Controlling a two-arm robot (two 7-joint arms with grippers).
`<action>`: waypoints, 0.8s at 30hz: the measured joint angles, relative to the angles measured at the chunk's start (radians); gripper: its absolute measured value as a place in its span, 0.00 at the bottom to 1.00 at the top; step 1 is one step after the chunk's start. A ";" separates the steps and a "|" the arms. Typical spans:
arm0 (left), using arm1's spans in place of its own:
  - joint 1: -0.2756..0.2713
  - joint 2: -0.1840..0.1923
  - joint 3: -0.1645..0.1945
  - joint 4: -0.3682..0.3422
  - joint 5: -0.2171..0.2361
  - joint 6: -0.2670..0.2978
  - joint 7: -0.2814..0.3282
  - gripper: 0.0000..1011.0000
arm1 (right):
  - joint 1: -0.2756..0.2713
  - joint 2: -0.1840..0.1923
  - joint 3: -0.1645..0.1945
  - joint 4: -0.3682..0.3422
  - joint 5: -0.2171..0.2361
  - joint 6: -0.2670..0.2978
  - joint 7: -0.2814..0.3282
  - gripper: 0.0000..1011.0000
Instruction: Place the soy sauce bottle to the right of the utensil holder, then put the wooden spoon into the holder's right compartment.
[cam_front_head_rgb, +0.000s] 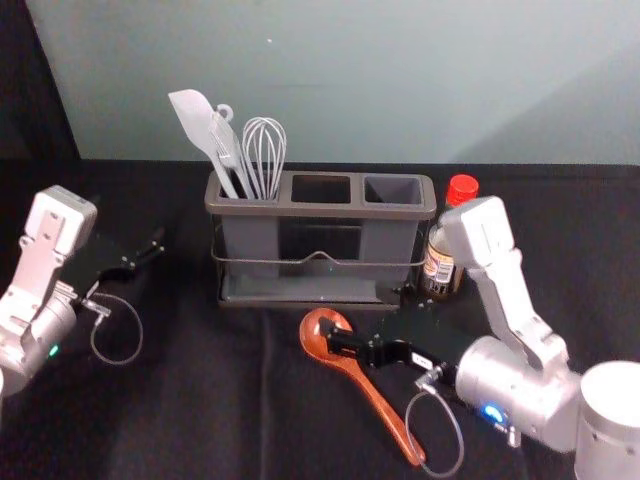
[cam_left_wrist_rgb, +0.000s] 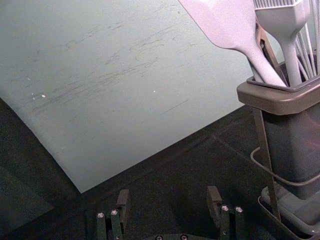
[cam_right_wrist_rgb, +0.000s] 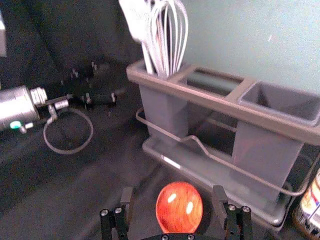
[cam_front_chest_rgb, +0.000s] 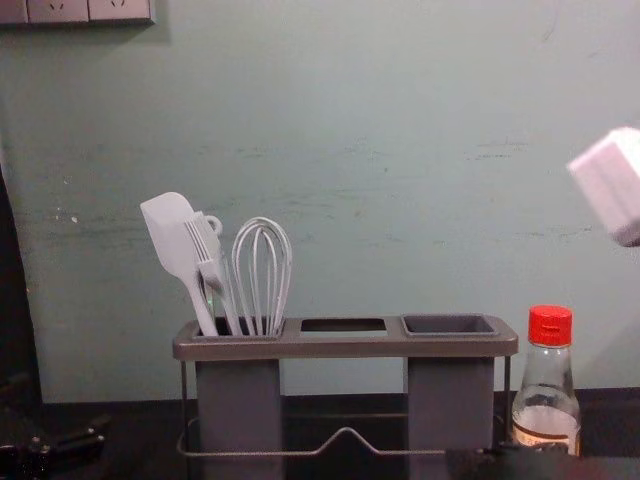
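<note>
The soy sauce bottle (cam_front_head_rgb: 440, 262) with a red cap stands upright just right of the utensil holder (cam_front_head_rgb: 320, 210); the chest view shows the bottle (cam_front_chest_rgb: 546, 390) there too. The holder's right compartment (cam_right_wrist_rgb: 280, 102) has nothing in it. In front of the holder lies the wooden spoon (cam_front_head_rgb: 372, 392), bowl toward the holder. My right gripper (cam_front_head_rgb: 362, 345) is low over the spoon near its bowl. In the right wrist view the spoon's bowl (cam_right_wrist_rgb: 179, 207) shows between the spread fingers of the right gripper (cam_right_wrist_rgb: 174, 207). My left gripper (cam_front_head_rgb: 140, 262), idle left of the holder, is open (cam_left_wrist_rgb: 169, 207).
A white spatula (cam_front_chest_rgb: 178, 245), a brush and a whisk (cam_front_chest_rgb: 263, 270) stand in the holder's left compartment. Dark cloth (cam_front_head_rgb: 200, 400) covers the table, with a pale wall (cam_front_head_rgb: 350, 80) behind. Each arm has a looping cable near its wrist.
</note>
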 joint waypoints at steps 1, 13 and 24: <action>0.000 0.000 0.000 0.000 0.000 0.000 0.000 0.99 | 0.018 0.001 -0.007 -0.005 0.003 0.059 -0.001 0.99; 0.000 0.000 0.000 0.000 0.000 0.000 0.000 0.99 | 0.164 -0.054 -0.050 0.044 -0.018 0.378 -0.034 0.99; 0.000 0.000 0.000 0.000 0.000 0.000 0.000 0.99 | 0.283 -0.094 -0.122 0.141 -0.078 0.504 -0.026 0.99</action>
